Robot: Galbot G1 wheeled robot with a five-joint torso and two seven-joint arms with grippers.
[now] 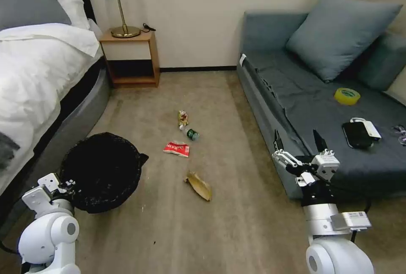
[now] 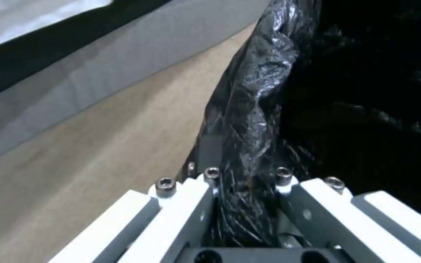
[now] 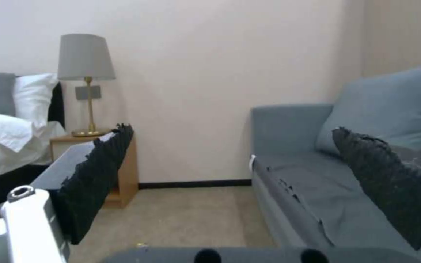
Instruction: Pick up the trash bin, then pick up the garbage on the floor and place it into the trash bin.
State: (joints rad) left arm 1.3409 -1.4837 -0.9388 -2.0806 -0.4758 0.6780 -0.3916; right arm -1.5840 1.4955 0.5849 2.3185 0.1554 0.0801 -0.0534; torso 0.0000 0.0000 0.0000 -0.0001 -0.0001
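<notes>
Pinching trash bin rim, left gripper closed, right gripper spread, empty, labels unreadable.

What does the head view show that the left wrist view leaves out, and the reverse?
Head view alone: four litter pieces on the carpet, red snack packet, small bottle, yellow-red wrapper, brown paper, plus the open right gripper raised beside the sofa. Left wrist view alone: the left gripper clamped on the bag-covered rim, seen close. Both: the trash bin and the bed.
</notes>
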